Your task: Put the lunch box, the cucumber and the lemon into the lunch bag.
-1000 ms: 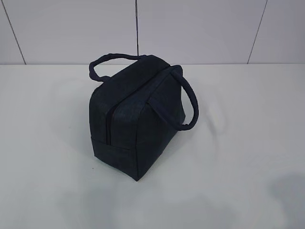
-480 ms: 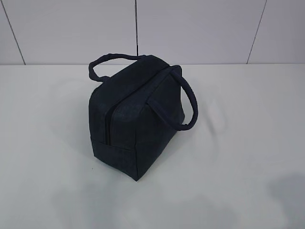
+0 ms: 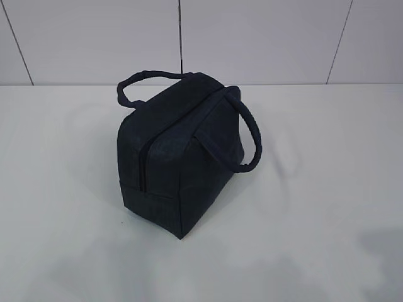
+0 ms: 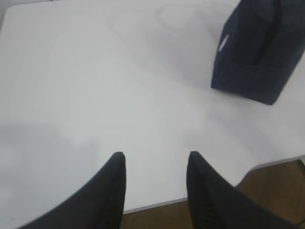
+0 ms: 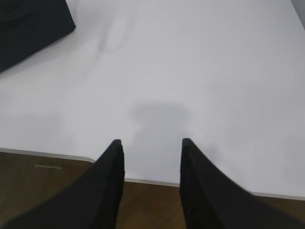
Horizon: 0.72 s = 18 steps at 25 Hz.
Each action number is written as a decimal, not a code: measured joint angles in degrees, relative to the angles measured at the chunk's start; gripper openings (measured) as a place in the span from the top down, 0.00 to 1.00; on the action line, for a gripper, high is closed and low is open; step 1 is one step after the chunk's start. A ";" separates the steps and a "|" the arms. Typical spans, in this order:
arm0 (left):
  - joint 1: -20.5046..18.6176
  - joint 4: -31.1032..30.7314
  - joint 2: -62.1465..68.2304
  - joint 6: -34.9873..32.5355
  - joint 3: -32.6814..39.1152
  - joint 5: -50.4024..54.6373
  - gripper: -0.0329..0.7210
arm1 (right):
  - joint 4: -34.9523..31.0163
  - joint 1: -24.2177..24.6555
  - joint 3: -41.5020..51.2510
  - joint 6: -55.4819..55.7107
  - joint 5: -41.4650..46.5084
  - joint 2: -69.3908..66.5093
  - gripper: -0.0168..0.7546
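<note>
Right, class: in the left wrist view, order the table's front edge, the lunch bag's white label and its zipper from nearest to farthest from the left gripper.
1. Table's front edge, just beneath the left gripper.
2. White label, on the lunch bag, left side.
3. Zipper, far upper right.

Faint shadow on table (image 3: 315, 207) at lower right paler, more spread

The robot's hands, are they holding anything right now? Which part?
Nothing is held. The left end effector and right end effector are both open and empty over the table's edge, apart from the lunch bag.
</note>
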<state>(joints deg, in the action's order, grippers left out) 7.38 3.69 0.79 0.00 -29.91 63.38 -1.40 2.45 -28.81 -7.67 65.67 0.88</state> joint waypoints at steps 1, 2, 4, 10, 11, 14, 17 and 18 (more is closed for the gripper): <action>-0.55 0.00 0.00 0.00 0.00 0.00 0.55 | 0.00 0.59 0.00 0.00 0.00 0.00 0.57; -0.69 0.00 0.00 0.00 0.00 0.00 0.55 | 0.00 0.86 0.00 0.00 0.00 0.00 0.57; -0.77 0.00 0.00 0.00 0.00 -0.02 0.55 | -0.09 0.83 0.00 0.00 0.00 0.00 0.57; -0.77 0.00 0.00 0.00 0.00 -0.12 0.55 | -0.09 0.83 0.00 0.00 0.00 0.00 0.57; -0.77 0.00 0.00 0.00 0.00 -0.12 0.55 | -0.09 0.83 0.00 0.00 0.00 0.00 0.57; -0.88 0.00 0.00 0.00 0.00 -0.12 0.55 | -0.09 0.83 0.00 0.00 0.00 0.00 0.57; -1.50 0.00 0.00 0.00 0.00 -0.12 0.55 | -0.09 0.83 0.00 0.00 0.00 0.00 0.57; -2.09 0.00 0.00 0.00 0.00 -0.12 0.55 | -0.09 0.83 0.00 0.00 0.00 0.00 0.57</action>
<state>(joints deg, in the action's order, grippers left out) 5.29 3.69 0.79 0.00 -29.91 63.26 -1.49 3.29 -28.81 -7.67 65.67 0.88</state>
